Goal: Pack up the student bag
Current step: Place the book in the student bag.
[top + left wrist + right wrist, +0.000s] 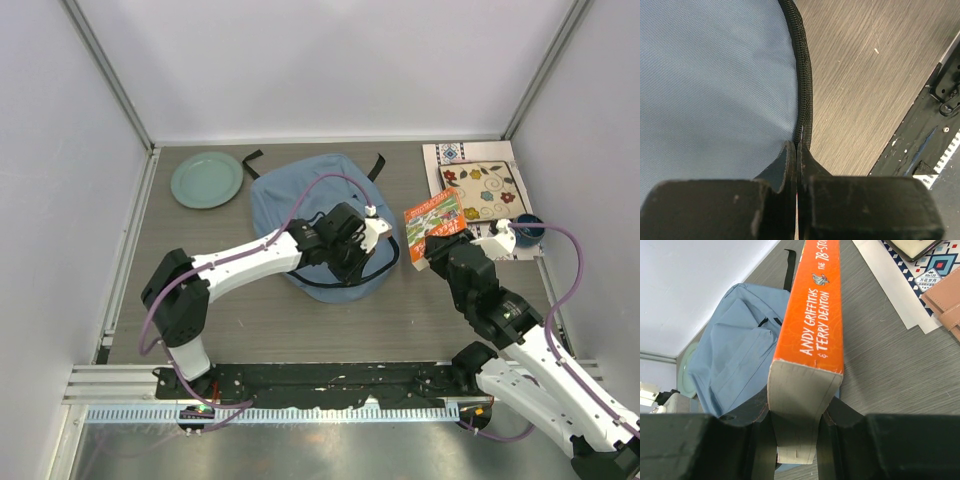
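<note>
The student bag [300,205] lies flat on the table [250,320], in the middle and a bit toward the back. It is soft and light blue, and it is the biggest thing here. A black strap [252,158] sticks out at its far side.

The left arm [245,262] reaches over the bag from the left. The left jaws are pressed together with almost no gap. Their tips sit right at the black edge [805,80] that runs round the near side of the bag. They pinch a bit of it.

The right arm [490,300] comes in from the right. The right jaws are clamped on a book [432,220], with 1 jaw on each flat side. The book has an orange spine [820,315] with the names Andy Griffiths and Terry Denton on it. It is just beside the bag, on the right, and does not touch it.

A green plate [207,180] sits at the back left, near the bag but apart from it. At the back right lies a white sheet [447,155] with small patterns. On it rests a flat thing with flowers [485,190]. A small dark blue thing [528,228] sits by its near corner.
</note>
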